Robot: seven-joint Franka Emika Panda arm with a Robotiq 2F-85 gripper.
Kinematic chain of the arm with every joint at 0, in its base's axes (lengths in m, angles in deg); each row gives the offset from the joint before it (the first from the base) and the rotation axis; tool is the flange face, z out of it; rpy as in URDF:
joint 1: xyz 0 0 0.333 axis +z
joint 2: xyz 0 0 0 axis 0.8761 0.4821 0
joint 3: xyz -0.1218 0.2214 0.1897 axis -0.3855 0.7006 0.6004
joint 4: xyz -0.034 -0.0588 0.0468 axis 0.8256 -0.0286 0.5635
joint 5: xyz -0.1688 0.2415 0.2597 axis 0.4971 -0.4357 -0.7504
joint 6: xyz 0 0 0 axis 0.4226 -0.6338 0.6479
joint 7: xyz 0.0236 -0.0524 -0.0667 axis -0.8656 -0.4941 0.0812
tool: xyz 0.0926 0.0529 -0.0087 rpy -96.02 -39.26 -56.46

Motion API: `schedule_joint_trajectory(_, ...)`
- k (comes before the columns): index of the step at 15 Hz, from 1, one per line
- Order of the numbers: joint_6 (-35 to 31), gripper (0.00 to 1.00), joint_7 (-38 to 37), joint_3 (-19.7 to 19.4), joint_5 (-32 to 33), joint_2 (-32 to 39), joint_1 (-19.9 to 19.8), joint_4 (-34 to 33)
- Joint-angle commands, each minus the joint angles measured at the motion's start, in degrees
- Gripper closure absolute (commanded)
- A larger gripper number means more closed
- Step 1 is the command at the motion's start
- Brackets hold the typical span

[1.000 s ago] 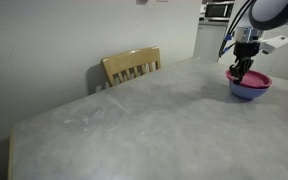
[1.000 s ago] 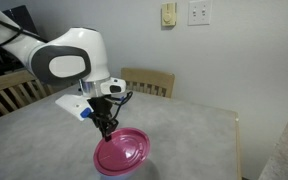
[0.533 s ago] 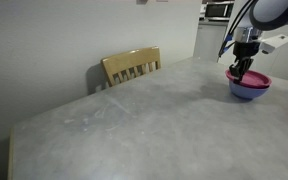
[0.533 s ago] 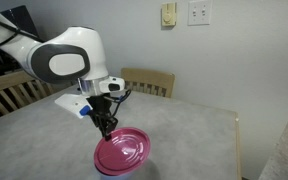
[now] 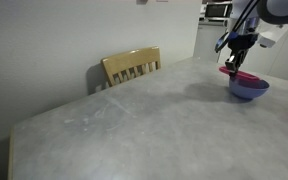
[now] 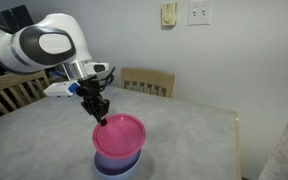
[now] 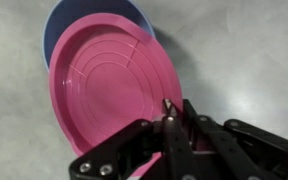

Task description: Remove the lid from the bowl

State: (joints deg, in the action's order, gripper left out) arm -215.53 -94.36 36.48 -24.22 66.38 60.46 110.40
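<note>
Lid [image 7: 109, 85] in hand [image 7: 169, 108], above bowl [image 7: 56, 35]

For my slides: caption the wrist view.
The gripper pinches the rim of the flat round magenta-pink plastic lid, held over the small light-blue plastic bowl.

White jointed arm [image 6: 44, 42] enters from the upper left of the frame, wrist turned down. Its black pincer [image 6: 102, 116] hangs near vertical, fingers pressed together on the rim of the flat round magenta-pink plastic lid [image 6: 120, 135].
</note>
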Motion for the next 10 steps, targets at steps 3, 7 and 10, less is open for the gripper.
schedule_joint_trajectory(3,3.65,0.97,-4.12,1.88,6.29,-2.21,3.59,-0.81)
schedule_joint_trajectory(7,6.97,0.97,-6.46,4.38,8.93,-1.51,6.57,-3.74)
schedule_joint_trajectory(10,7.93,0.97,-5.1,7.21,6.69,-0.15,7.94,-6.61)
